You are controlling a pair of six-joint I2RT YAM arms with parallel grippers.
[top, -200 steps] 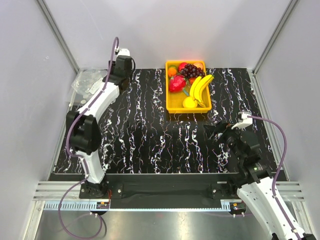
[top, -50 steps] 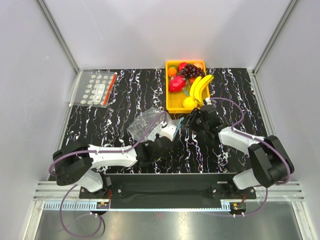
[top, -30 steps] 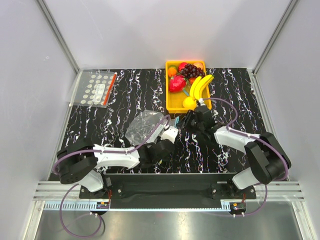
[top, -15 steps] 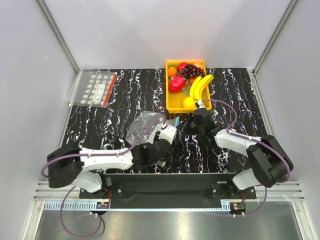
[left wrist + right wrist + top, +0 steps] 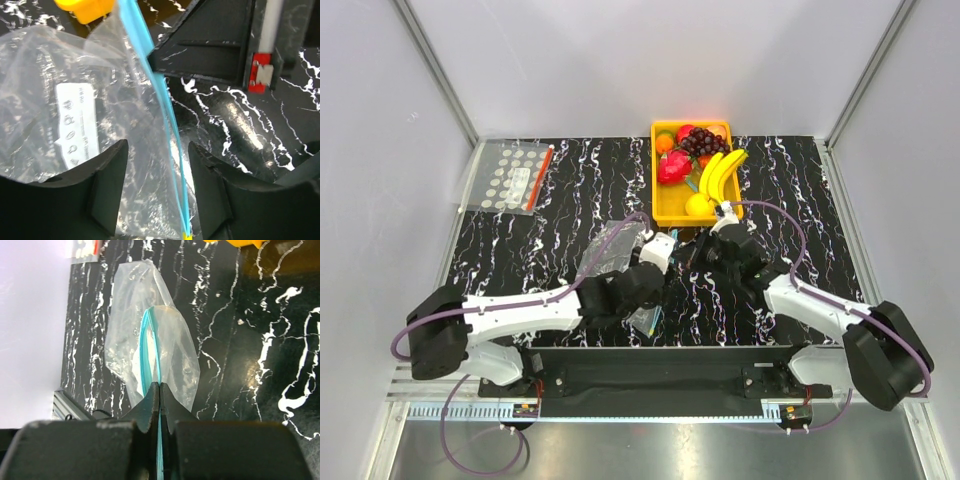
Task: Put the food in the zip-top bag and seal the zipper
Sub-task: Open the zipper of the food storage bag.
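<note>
From above, the crinkled clear bag (image 5: 610,250) is lying at 7 o'clock of the yellow tray (image 5: 656,200), drawn out longer than before. Left wrist: the left gripper (image 5: 157,147) is standing apart (narrower than earlier), the thin teal zipper (image 5: 159,100) passing between its jaws. Right wrist: the right gripper (image 5: 159,390) is clamping that zipper.

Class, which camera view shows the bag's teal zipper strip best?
Left wrist: the zipper strip runs long and close across the frame. Right wrist shows it edge-on, pinched in the shut jaws of the right gripper. Top external shows only a sliver beside the arms.
</note>
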